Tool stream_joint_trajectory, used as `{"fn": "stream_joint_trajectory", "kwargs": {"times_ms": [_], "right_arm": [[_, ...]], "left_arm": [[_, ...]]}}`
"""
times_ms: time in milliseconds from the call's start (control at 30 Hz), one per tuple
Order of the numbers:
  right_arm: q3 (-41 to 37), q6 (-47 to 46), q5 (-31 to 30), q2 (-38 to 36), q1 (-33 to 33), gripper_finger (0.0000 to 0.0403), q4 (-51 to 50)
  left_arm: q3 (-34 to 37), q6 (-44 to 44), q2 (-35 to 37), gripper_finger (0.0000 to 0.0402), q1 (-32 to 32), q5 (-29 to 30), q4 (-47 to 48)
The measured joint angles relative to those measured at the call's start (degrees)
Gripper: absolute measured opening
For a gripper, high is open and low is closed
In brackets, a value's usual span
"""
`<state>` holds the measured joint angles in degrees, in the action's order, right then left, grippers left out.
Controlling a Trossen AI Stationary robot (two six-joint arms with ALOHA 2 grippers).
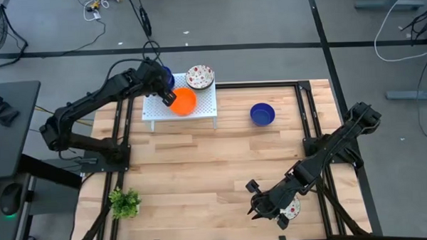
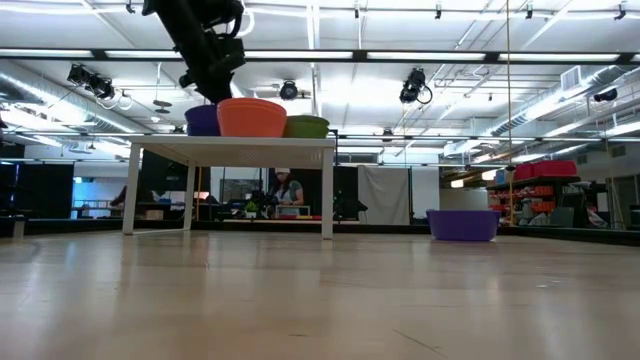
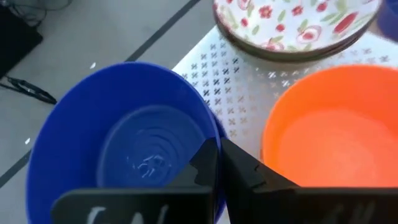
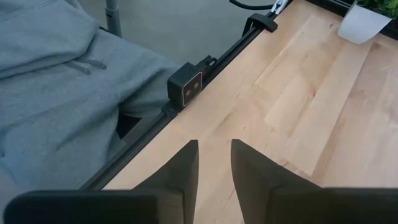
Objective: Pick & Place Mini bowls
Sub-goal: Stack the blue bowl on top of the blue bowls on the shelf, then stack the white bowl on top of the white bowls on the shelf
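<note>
— Where is the left gripper [image 1: 167, 97] and what are its fingers doing?

— It is over the white perforated rack [image 1: 206, 106] at the far side of the table [image 1: 201, 170]. Its fingers [image 3: 208, 163] are drawn close together, with only a thin slit between them, and they sit between a blue bowl [image 3: 118, 143] and an orange bowl [image 3: 336, 137]. Whether they pinch the blue bowl's rim or merely sit against it, I cannot tell.

— And the bowls around it?

— The orange bowl [image 1: 184, 102] rests on the rack just beside the fingertips. The blue one [image 1: 168, 77] is on the rack's far left corner, mostly hidden under the arm from above. A white bowl with red and green speckles [image 1: 200, 77] sits at the rack's far edge, just beyond the orange one. From table height, all three stand in a row on the rack.

— Any bowls off the rack?

— A second blue bowl [image 1: 262, 114] sits alone on the wood, to the right of the rack and well apart from it. Another speckled bowl [image 1: 292, 208] shows partly under the right arm, near the front edge.

— The right gripper?

— The right gripper [image 1: 258, 205] waits well above the front of the table — its fingers [image 4: 180, 168] are spread a little with bare wood between them. A small green plant [image 1: 124, 203] stands at the front left corner. Past the table's edge a person in a grey hooded top [image 4: 56, 81] is visible.
</note>
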<state>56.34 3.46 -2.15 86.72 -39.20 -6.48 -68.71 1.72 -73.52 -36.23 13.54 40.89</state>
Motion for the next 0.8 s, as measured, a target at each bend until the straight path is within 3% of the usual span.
{"fn": "stream_joint_trajectory", "kwargs": {"times_ms": [300,800], "right_arm": [[0.0,0.0,0.0,0.02,0.0,0.0096,0.0],[0.0,0.0,0.0,0.02,0.0,0.0096,-0.03]], "left_arm": [[0.55,-0.04,0.0,0.0017,0.02,0.05,-0.49],[-1.2,-1.76,0.96,0.011,0.07,-2.47,-0.43]]}}
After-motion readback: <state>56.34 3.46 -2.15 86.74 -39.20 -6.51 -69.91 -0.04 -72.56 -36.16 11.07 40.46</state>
